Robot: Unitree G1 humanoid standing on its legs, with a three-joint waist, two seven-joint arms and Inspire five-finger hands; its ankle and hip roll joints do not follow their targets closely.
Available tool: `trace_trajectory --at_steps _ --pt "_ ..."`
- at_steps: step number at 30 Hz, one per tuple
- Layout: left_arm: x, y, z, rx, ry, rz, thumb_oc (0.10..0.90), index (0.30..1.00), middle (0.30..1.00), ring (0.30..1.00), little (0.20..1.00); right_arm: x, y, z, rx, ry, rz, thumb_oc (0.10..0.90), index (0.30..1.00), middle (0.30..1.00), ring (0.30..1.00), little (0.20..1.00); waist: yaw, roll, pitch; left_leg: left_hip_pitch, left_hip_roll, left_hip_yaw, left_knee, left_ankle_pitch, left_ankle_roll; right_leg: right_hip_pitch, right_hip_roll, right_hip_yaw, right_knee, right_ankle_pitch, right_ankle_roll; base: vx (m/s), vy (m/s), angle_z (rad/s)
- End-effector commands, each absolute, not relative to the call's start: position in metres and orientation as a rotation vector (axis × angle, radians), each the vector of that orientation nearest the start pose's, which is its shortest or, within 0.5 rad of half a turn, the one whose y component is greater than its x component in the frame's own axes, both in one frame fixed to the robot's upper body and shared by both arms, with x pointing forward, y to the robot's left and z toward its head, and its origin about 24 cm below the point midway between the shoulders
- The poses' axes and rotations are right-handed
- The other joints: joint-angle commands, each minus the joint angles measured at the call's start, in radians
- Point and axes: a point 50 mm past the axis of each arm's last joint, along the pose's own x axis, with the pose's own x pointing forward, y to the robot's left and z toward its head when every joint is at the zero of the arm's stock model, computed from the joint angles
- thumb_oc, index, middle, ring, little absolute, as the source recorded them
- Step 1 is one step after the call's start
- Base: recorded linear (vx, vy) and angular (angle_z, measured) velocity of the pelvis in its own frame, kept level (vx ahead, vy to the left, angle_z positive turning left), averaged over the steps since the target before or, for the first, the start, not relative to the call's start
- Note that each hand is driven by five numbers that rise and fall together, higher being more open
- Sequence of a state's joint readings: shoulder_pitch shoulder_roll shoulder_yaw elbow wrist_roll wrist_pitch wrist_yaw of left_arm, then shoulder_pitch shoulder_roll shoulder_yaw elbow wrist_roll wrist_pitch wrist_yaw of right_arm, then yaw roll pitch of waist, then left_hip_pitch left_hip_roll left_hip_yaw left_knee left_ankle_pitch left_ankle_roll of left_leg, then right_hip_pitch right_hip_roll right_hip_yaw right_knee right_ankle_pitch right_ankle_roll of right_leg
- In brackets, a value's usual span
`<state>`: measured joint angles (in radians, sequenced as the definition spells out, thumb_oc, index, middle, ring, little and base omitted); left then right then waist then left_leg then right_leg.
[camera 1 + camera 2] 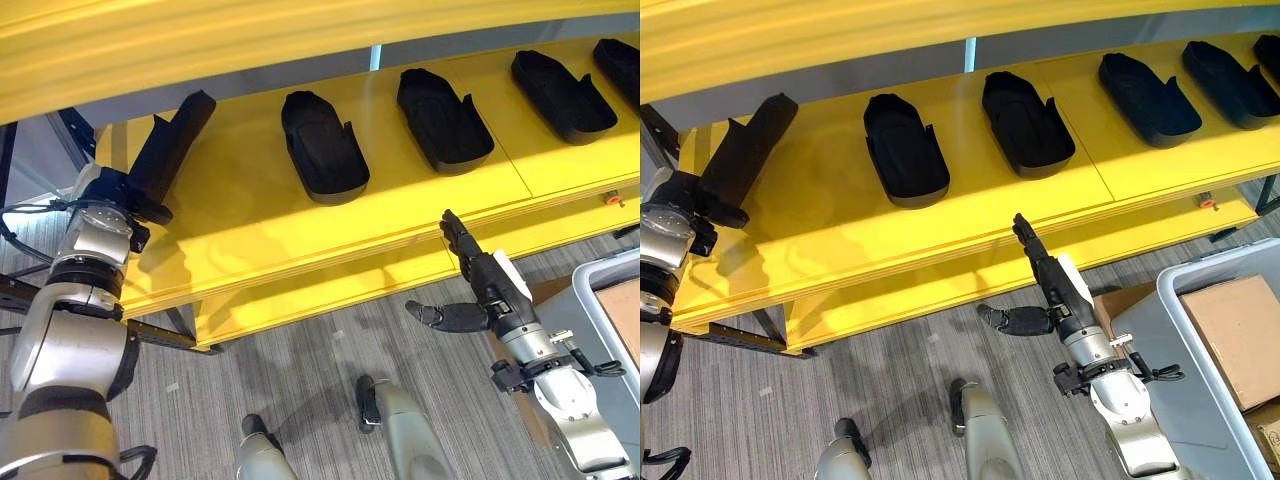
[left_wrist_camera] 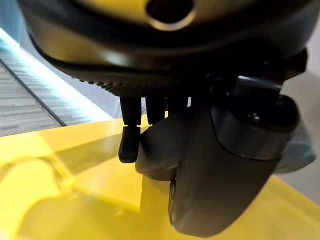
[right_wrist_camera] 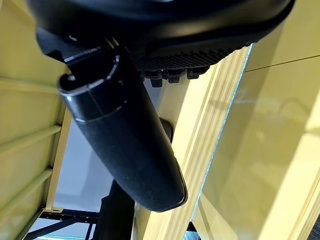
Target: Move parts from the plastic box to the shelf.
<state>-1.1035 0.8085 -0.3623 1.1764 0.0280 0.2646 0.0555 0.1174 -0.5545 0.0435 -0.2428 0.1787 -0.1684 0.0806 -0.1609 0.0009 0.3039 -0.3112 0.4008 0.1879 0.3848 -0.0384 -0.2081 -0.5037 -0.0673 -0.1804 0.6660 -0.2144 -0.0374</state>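
Observation:
A long black part (image 1: 178, 135) stands tilted over the left end of the yellow shelf (image 1: 250, 225). My left hand (image 1: 128, 192) is shut on its near end; in the left wrist view the fingers (image 2: 129, 142) and thumb (image 2: 220, 180) curl round it above the yellow board. Several more black parts lie flat in a row along the shelf, among them one (image 1: 322, 145) beside the held part and another (image 1: 443, 118) further right. My right hand (image 1: 488, 282) hangs open in front of the shelf's front edge, fingers straight, thumb out, holding nothing.
A grey plastic box (image 1: 1168, 330) stands on the floor at the lower right with a cardboard carton (image 1: 1240, 335) in it. A second yellow board (image 1: 330, 290) lies under the shelf, and another (image 1: 200, 40) runs overhead. Grey carpet (image 1: 300, 380) lies in front.

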Motion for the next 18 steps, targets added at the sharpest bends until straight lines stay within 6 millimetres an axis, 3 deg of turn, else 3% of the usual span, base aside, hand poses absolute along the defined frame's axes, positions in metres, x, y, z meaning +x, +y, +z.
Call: trace_trajectory --at_steps 1,5,13,18 --pt "0.373 0.344 0.28 1.042 0.113 0.585 0.9 1.0 1.0 1.0 1.0 0.218 -0.205 0.156 -0.346 -0.532 0.224 0.9 1.0 1.0 1.0 1.0 -0.009 0.003 -0.085 -0.044 0.026 -0.005 0.044 -0.001 0.056 0.079 -0.053 0.058 -0.058 0.008 0.115 0.0 0.0 0.0" --pt "0.376 0.339 0.285 1.167 0.131 0.547 0.9 1.0 1.0 1.0 1.0 0.218 -0.207 0.157 -0.35 -0.531 0.228 0.9 1.0 1.0 1.0 1.0 -0.011 0.005 -0.082 -0.046 0.026 -0.006 0.048 -0.002 0.058 0.075 -0.053 0.058 -0.053 0.007 0.115 0.0 0.0 0.0" --pt "0.375 0.336 0.291 1.261 0.153 0.491 0.9 1.0 1.0 1.0 1.0 0.218 -0.207 0.157 -0.34 -0.533 0.233 0.9 1.0 1.0 1.0 1.0 -0.012 0.007 -0.083 -0.052 0.029 -0.004 0.055 -0.004 0.059 0.066 -0.052 0.06 -0.042 0.004 0.114 0.0 0.0 0.0" --pt "0.378 0.323 0.301 1.297 0.103 0.421 0.9 1.0 1.0 1.0 1.0 0.219 -0.208 0.155 -0.323 -0.523 0.236 0.9 1.0 1.0 1.0 1.0 -0.015 0.012 -0.088 -0.058 0.033 -0.005 0.06 -0.005 0.06 0.063 -0.05 0.059 -0.042 0.007 0.114 0.0 0.0 0.0"
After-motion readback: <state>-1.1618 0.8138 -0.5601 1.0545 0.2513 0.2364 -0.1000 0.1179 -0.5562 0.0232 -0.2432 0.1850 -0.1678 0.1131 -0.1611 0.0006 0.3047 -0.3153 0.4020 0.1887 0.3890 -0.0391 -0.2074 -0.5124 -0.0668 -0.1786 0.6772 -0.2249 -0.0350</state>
